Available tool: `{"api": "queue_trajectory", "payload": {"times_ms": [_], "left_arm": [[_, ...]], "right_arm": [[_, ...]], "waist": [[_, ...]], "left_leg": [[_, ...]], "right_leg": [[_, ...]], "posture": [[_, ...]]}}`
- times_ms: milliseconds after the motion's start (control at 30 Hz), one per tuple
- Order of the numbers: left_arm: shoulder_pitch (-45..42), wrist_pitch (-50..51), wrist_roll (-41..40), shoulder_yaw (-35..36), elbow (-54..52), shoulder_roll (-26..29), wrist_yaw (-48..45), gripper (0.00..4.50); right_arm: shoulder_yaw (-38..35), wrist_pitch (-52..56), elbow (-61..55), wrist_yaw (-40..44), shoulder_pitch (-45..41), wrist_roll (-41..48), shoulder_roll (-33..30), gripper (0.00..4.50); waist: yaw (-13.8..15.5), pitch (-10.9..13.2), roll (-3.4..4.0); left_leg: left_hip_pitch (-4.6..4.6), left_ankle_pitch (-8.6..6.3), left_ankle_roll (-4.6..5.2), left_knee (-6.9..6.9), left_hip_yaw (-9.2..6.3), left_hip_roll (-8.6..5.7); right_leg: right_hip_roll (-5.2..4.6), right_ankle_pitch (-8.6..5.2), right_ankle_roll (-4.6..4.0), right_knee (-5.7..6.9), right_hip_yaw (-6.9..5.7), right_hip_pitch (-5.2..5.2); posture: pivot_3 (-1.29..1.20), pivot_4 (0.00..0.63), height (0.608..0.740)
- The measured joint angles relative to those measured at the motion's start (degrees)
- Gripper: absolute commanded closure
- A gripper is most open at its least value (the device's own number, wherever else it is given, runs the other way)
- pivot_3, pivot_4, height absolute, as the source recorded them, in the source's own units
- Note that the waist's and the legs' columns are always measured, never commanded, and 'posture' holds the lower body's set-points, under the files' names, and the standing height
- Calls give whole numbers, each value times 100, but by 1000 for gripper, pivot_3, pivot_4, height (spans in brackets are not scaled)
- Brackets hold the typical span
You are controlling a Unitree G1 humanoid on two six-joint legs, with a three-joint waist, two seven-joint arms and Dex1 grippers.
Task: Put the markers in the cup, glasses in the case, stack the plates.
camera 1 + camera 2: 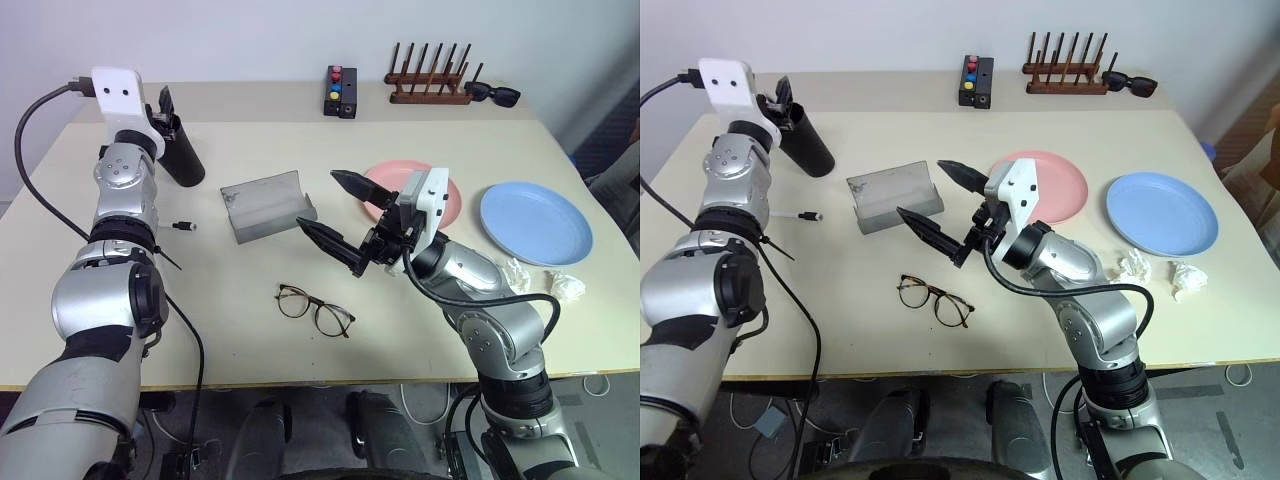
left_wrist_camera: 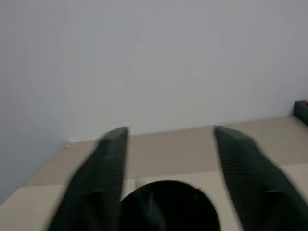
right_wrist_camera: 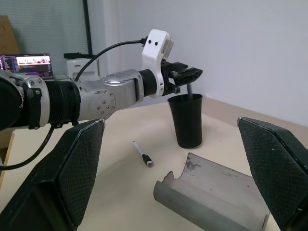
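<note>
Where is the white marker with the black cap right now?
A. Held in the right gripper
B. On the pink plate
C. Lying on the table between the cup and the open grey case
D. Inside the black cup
C: the white marker lies flat on the table, between the cup and the case.

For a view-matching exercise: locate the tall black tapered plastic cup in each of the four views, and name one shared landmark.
Left eye view: tall black tapered plastic cup, far left, by the left gripper.
Right eye view: far left.
Left wrist view: dark rim between the fingers.
Right wrist view: centre.
Landmark: open grey case, in three of the views.
</note>
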Motion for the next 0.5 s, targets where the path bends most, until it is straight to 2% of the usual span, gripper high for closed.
{"api": "queue_trajectory", "payload": {"times_ms": [500], "left_arm": [[0,0,-6,39,0,4,1,923]], "right_arm": [[0,-17,51,17,6,-1,0,0]], "waist": [[0,0,0]], "left_leg": [[0,0,0,0,0,0]], "right_leg": [[0,0,0,0,0,0]], "posture": [[0,150,735]]}}
